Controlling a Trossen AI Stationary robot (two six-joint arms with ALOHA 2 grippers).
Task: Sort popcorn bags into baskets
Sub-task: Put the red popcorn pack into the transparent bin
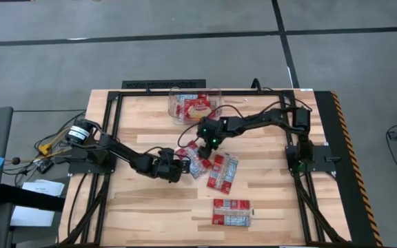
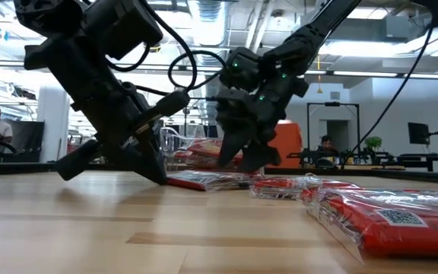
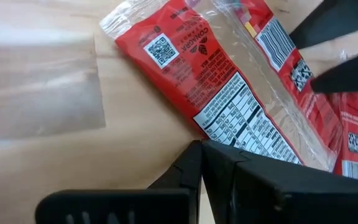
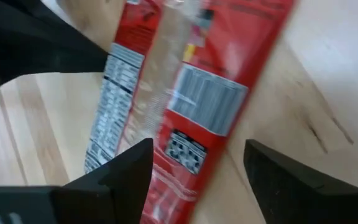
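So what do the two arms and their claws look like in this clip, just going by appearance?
Both arms are dark, nearly black, jointed links with loose black cables looping alongside. The right arm shows small green lights near its wrist; the left arm has a silver-and-black round unit with yellow wiring at its base. Each claw, left and right, has two flat, angular black fingers.

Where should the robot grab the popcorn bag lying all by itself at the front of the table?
Probably a long edge of the lone popcorn bag, coming straight down from above: it lies flat on the table, apart from the others, so its edges are free.
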